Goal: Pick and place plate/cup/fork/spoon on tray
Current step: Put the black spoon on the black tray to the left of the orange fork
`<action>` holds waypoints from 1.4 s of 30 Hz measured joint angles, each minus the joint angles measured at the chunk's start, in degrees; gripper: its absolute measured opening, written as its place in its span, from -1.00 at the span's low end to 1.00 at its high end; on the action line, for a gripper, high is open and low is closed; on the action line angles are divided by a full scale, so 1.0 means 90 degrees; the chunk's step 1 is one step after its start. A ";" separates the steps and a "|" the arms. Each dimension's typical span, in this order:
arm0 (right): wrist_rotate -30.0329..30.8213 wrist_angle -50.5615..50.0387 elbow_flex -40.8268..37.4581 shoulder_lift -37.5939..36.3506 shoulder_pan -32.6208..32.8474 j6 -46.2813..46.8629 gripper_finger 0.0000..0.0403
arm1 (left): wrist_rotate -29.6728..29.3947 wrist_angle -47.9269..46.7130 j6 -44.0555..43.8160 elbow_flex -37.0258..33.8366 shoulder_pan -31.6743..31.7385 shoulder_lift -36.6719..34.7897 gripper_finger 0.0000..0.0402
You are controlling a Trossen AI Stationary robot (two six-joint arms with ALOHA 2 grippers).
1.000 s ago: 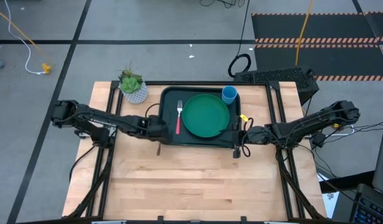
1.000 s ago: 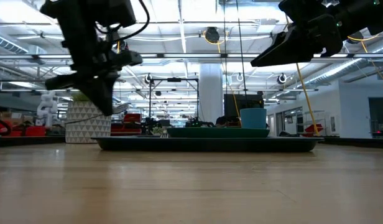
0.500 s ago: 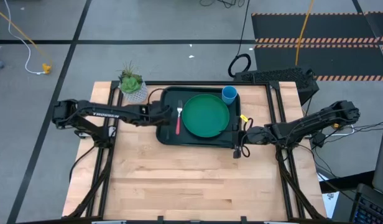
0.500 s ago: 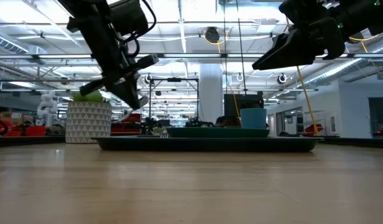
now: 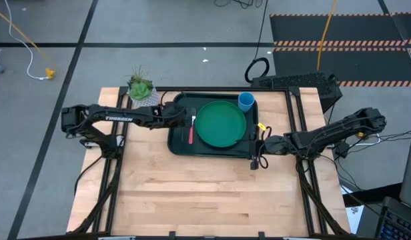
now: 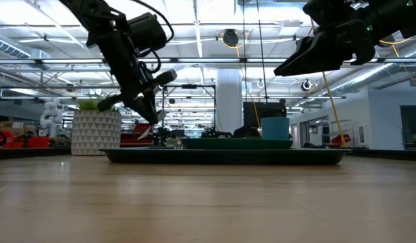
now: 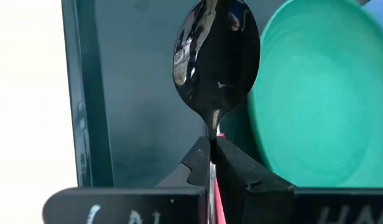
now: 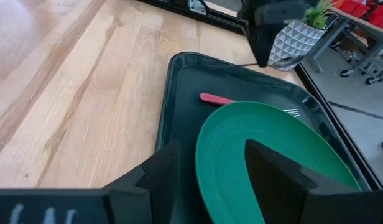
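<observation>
The dark tray (image 5: 177, 140) lies at the table's far middle. On it lie the green plate (image 5: 221, 124), the light-blue cup (image 5: 246, 101) at its far right corner, and the red-handled fork (image 5: 191, 130) left of the plate. My left gripper (image 5: 187, 117) hovers over the tray's left part, above the fork, shut on the silver spoon (image 7: 216, 56). It also shows in the low view (image 6: 152, 115). My right gripper (image 5: 257, 157) waits open and empty above the tray's near right corner; it shows in its wrist view (image 8: 211, 149). My left gripper pinches the spoon's handle just behind the neck (image 7: 211, 134) between its two fingertips (image 7: 238, 165). The fingers slant down from the table's left and lie along the spoon. The bowl (image 7: 216, 56) sticks out ahead of them, lifted clear above the tray.
A white patterned pot with a green plant (image 5: 143, 93) stands just off the tray's far left corner, close beside my left arm. Bare wooden table (image 5: 205, 193) spreads on the near side of the tray.
My left gripper has carried the spoon from off the tray's near left corner toward the table's far and right edges, over the tray's left part, and has turned so its fingers slant toward the plate. The spoon stays pinched and clear.
</observation>
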 joint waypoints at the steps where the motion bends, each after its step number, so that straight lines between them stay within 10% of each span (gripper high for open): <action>1: 0.0000 -0.0004 0.0000 0.0000 0.0000 0.0000 -0.14 | 0.0005 0.0012 -0.0045 0.0000 0.0001 0.0081 -0.93; 42: 0.0019 -0.0135 0.0002 0.0000 0.0000 0.0061 -0.14 | 0.0537 0.0186 0.0047 -0.0005 0.0735 0.1123 -0.90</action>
